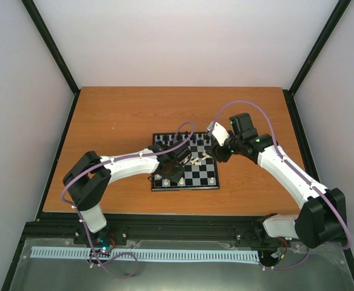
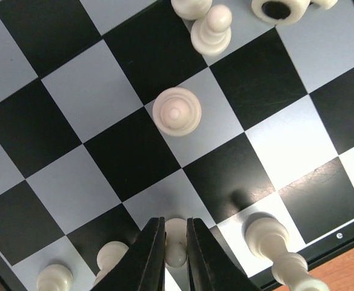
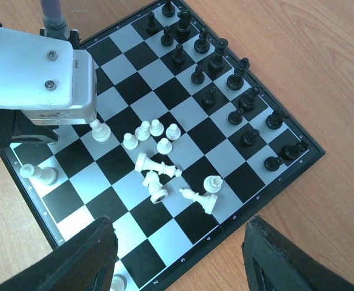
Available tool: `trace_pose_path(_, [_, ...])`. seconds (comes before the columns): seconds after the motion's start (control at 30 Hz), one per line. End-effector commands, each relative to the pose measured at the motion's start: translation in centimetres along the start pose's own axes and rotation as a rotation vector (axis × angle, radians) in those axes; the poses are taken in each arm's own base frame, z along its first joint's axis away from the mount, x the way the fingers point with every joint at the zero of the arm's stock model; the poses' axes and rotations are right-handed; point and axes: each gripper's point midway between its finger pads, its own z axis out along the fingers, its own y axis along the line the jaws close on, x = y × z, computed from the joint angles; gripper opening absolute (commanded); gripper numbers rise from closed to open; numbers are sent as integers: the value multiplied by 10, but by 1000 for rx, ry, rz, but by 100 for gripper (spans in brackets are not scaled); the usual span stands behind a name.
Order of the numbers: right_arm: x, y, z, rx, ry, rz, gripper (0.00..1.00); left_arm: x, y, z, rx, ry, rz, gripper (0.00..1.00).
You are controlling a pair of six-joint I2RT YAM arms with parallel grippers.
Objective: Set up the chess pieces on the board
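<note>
Pawn, cream, upright, pinched between closed left fingers low over board edge rows; right fingers gape empty, apart, overlooking toppled cream pieces.

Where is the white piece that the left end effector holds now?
Left wrist view, bottom centre: the held piece sits in the left end effector, in the row by the board's rim, between two other white pieces.

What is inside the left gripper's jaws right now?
A cream-white chess piece, pinched by the left gripper near the board's edge row. The fingers cover its sides and base, so its type and whether it touches the square cannot be seen.
</note>
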Motion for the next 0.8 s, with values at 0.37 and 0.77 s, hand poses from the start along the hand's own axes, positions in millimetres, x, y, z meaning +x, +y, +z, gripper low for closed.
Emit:
trace_pose_path(0.37, [0,-1,-5,1,-6,-6,58,-17,-8,-20,18,-47,-8,24])
trace_pose_path(0.77, [0,-2,-6,4,-8,-4,58,-60,1,-22,-46,-126,-76,36])
